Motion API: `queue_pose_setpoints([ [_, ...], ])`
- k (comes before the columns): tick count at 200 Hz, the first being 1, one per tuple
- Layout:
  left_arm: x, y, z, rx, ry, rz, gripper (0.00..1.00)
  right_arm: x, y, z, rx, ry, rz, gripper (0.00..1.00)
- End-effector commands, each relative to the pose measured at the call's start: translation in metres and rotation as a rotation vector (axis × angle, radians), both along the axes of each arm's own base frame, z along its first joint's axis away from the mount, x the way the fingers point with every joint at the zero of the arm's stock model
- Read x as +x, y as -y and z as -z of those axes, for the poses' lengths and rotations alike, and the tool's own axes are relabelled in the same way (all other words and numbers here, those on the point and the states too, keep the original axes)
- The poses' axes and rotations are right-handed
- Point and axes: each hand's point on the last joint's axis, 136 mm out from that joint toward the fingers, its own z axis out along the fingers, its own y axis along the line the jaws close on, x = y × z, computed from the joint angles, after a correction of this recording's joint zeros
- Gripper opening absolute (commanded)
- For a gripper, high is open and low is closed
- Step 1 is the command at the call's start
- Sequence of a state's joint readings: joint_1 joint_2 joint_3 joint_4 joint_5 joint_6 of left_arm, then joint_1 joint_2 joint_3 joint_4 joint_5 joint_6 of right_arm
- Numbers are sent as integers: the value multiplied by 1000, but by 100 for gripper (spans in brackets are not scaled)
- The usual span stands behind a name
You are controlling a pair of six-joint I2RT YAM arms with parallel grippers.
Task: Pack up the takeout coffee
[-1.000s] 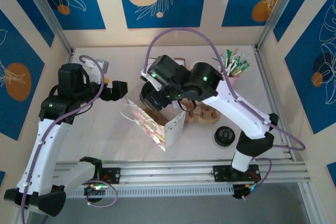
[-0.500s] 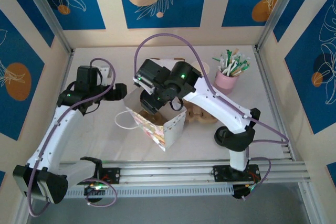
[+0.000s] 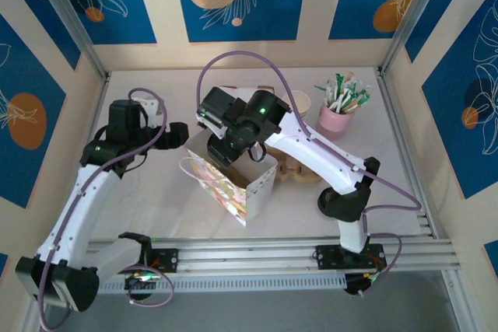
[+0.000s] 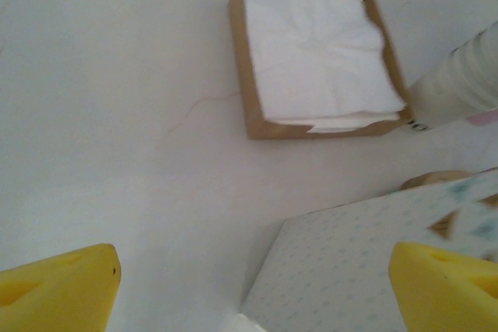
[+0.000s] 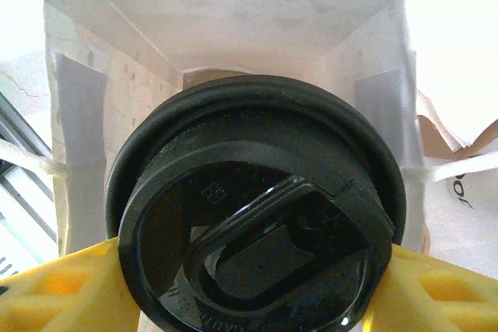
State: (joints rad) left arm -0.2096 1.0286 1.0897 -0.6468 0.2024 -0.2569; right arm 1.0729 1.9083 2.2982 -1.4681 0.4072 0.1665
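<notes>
Having come down in the past second, the right tool clasps the takeout coffee by its sides, lid up, at the open mouth of the paper bag; how deep it sits cannot be told. The left tool hangs released beside the bag, above the bench near the napkin box. The descent likely wants to be straight and centred between the bag walls, with release only once the base rests.
</notes>
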Motion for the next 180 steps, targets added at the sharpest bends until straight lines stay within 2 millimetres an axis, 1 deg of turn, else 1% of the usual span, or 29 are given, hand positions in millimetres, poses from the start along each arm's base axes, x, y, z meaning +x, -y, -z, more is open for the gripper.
queue_pose_setpoints([
  [1, -3, 8, -39, -80, 105, 33, 90, -4, -3, 10, -13, -33, -24, 64],
  [10, -2, 4, -36, -61, 104, 12, 90, -3, -2, 13, -19, -33, -23, 64],
  [22, 0, -4, -26, -20, 86, -23, 90, -4, -1, 16, -23, -39, -26, 64],
  [37, 3, -13, -9, 31, 38, -64, 89, -5, -2, 22, -28, -48, -29, 64],
  [49, 6, -16, 4, 58, -2, -74, 89, -5, -1, 26, -34, -54, -33, 64],
  [63, 8, -19, 17, 78, -41, -88, 85, -4, 0, 32, -43, -59, -31, 64],
  [114, 16, -14, 52, 78, -118, -78, 75, -4, -1, 46, -52, -84, -56, 62],
  [140, 16, -13, 63, 77, -147, -67, 70, -6, -3, 52, -51, -94, -75, 62],
  [180, 16, -8, 77, 65, -189, -52, 68, -8, -3, 63, -63, -111, -80, 61],
])
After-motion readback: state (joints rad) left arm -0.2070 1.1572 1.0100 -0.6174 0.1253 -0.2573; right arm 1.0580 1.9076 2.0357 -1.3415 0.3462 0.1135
